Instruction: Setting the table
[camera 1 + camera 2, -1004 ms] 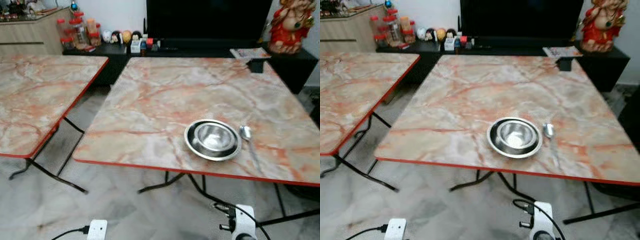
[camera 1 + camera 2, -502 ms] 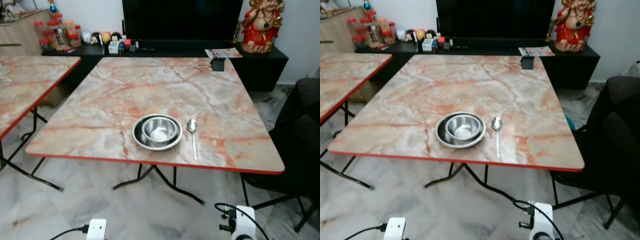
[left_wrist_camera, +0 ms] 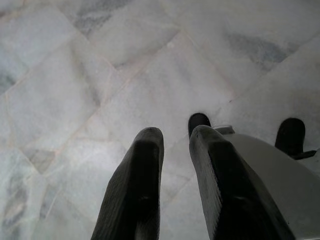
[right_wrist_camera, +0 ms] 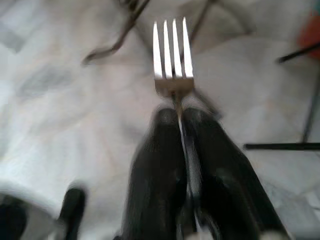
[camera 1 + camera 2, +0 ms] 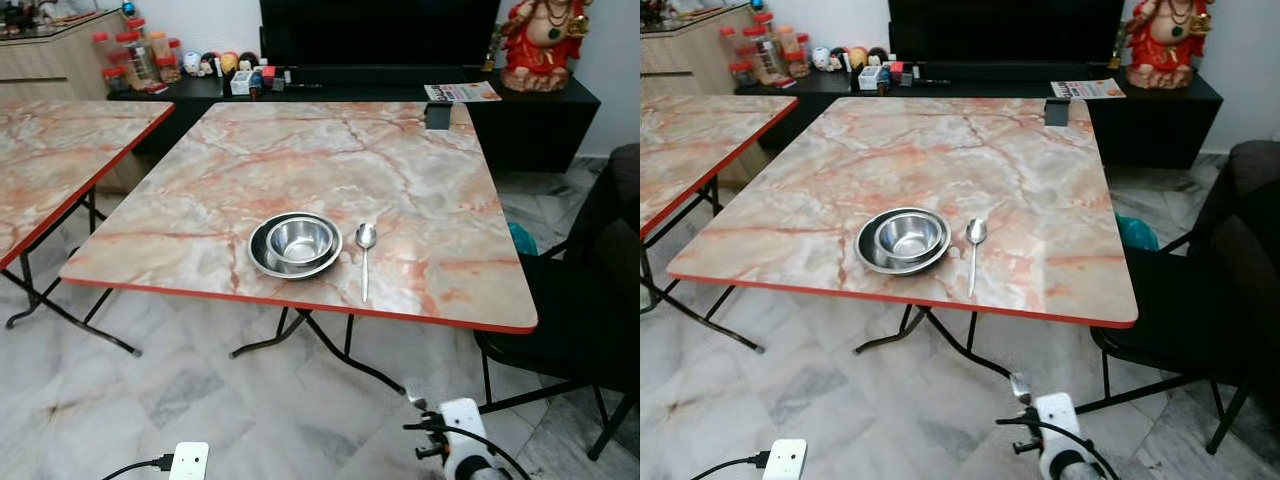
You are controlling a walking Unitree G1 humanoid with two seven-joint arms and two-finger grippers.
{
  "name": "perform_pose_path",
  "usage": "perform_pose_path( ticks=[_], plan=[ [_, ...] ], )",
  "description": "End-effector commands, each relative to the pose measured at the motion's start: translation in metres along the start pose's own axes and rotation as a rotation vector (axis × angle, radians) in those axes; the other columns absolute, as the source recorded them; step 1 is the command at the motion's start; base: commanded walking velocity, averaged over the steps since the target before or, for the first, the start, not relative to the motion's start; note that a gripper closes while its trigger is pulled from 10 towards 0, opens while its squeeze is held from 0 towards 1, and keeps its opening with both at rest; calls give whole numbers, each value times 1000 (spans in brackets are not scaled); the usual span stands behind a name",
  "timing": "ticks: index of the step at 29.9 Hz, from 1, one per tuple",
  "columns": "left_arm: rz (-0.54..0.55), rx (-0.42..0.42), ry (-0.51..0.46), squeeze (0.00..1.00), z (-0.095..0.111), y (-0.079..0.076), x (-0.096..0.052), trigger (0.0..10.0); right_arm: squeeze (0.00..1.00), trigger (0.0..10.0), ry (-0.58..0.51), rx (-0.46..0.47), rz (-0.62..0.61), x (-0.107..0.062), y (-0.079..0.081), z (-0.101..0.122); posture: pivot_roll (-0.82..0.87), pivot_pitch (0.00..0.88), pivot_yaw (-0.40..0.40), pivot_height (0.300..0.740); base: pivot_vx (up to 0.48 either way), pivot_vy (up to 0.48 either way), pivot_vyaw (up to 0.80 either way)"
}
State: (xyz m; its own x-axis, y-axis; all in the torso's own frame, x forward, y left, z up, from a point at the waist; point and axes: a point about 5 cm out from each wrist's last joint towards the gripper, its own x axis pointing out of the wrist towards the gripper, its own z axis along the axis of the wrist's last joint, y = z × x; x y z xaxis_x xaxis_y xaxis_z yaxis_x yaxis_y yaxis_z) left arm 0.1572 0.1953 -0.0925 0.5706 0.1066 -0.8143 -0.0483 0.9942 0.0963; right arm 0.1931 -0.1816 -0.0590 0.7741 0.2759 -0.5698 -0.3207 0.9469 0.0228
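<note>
Pinching a fork [image 4: 173,55] by its handle, the right gripper [image 4: 180,125] has its black fingers closed tight; the four silver tines point straight out beyond the fingertips, long axis in line with them, above the pale marble floor [image 3: 100,75]. On the marbled table [image 5: 300,150], a steel bowl [image 5: 299,240] sits in a plate [image 5: 260,255]; a spoon [image 5: 365,255] lies at their 3 o'clock, its bowl end toward 12. The left gripper [image 3: 175,137] holds nothing, its fingers slightly parted.

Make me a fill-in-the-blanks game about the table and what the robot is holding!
1. The right tool is shut on a ____.
2. The steel bowl sits inside a steel ____.
3. The thing lying just right of the plate on the marble table is a ____.
4. The left tool points at the ____.

Missing words: fork, plate, spoon, floor
</note>
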Motion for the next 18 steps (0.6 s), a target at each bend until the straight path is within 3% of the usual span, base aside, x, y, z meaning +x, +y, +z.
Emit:
perform_pose_path(
  ticks=[1,5,8,13,14,18],
  plan=[
    [3,2,4,0,1,2,0,10000,0,10000,-112,-102,181,15,8,41,-80,0,31,732,0,0,0],
    [6,-7,1,0,1,1,0,10000,0,10000,-201,-167,366,23,22,76,-72,0,25,732,0,0,0],
    [10,-12,5,0,0,2,0,10000,0,10000,-289,-207,553,25,43,110,-66,0,23,732,0,0,0],
    [15,-18,4,0,-1,3,0,10000,0,10000,-390,-169,651,21,56,139,-61,0,20,732,0,0,0],
    [19,-23,2,0,0,3,0,10000,0,10000,-458,-145,706,16,63,158,-57,0,20,732,0,0,0],
    [21,-27,-3,0,0,4,0,10000,0,10000,-569,-107,753,7,72,190,-58,0,21,732,0,0,0]
  ],
)
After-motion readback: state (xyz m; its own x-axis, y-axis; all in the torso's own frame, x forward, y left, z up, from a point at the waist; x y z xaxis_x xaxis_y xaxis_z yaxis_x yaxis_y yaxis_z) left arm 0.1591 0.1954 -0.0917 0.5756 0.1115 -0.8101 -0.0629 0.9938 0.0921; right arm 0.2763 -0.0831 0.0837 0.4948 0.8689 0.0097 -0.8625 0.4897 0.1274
